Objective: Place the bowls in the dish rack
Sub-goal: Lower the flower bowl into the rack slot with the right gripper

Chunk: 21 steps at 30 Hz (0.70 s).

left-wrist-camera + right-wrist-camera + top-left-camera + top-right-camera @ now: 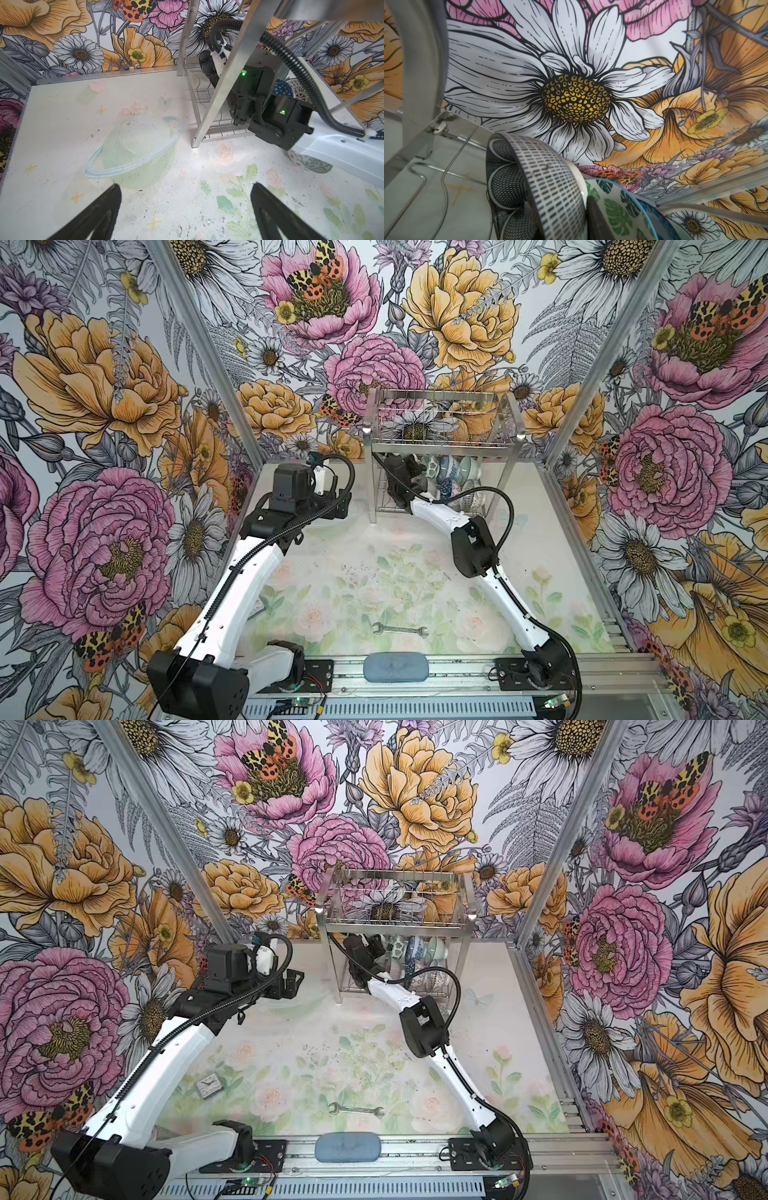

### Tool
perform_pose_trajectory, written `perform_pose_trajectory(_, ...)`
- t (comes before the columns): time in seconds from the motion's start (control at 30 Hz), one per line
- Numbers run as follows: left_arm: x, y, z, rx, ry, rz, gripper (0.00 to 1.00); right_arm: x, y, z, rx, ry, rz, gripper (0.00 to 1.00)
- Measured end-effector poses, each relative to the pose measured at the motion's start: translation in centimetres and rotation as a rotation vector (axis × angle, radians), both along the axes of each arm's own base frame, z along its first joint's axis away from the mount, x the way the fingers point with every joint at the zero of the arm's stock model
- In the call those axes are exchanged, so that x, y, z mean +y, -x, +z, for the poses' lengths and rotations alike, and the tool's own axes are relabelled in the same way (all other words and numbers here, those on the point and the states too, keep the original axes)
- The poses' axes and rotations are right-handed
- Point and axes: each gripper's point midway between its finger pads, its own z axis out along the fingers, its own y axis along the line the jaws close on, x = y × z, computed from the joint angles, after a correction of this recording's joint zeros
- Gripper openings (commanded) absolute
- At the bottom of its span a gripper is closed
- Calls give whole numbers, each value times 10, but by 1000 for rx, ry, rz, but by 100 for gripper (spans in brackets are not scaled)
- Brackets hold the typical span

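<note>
Wallpaper of giant pink and orange flowers [104, 385] on every wall of the booth. At left, black two-fingered left hand [186, 185] spread wide and empty, hovering over pale painted counter [62, 124], well apart from the rack. Small square clock [209, 1085] lying face-up near the counter's left side. Silver open-ended wrench [400, 629] lying flat mid-counter near the front, with blue-grey oblong pad [396, 667] just in front of it on the metal rail [457, 670].

Right of centre, against the back wall, two-tier shiny steel wire dish rack [440, 443] standing on flat metal legs. Right hand [417, 479] extended in under the basket-like upper tier, into the left part of the lower tier.

From the right wrist: round ceramic bowl with dark dashes outside and netted petals inside [550, 182], standing on edge over the wavy wire slots. One dark finger [596, 218] lying between its outer wall and the neighbouring white bowl with green leaf prints [614, 209]. Clamped on the dashed bowl or let go: cannot tell.

Further right along the same tier, more small patterned bowls [457, 485] packed on edge, among them blue floral bowl [449, 469] and pale mint green bowl [468, 466].
</note>
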Motion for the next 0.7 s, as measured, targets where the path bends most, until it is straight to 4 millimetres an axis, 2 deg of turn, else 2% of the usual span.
perform_pose_trajectory(0.5,0,1,2,-6,1,0,99,11,5,-11,32,-18,39,54)
perform_pose_trajectory(0.7,0,0,2,-7,2,0,99,10,10,-17,54,-16,43,72)
